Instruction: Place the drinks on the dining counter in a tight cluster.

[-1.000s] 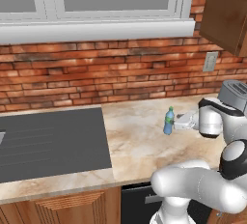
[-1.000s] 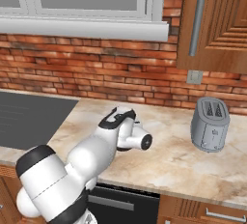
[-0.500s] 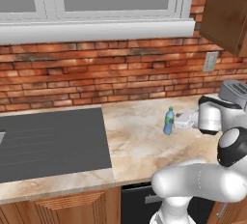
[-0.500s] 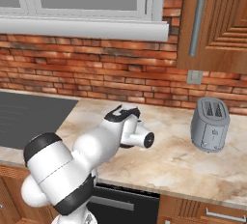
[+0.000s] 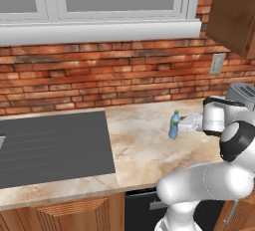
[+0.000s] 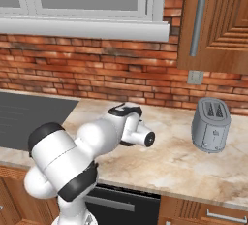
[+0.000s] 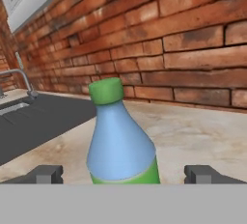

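Observation:
A small blue bottle with a green cap [image 5: 174,124] stands upright on a marble counter [image 5: 144,150] in front of the brick wall. My gripper [image 5: 180,125] is level with it from the right and open. In the hand view the blue bottle [image 7: 120,141] fills the middle, between my two fingertips [image 7: 46,174], which stand wide apart and clear of it; the gripper [image 7: 125,175] holds nothing. The dining counter is out of view.
A dark grey sink [image 5: 50,145] is set into the counter left of the bottle. A grey toaster [image 6: 210,124] stands at the right end under a wooden wall cabinet [image 6: 218,20]. A faucet [image 7: 21,80] shows far off in the hand view.
The arm's elbow has swung and the hand has edged slightly closer to the bottle. The bottle has not moved and the jaws have stayed open.

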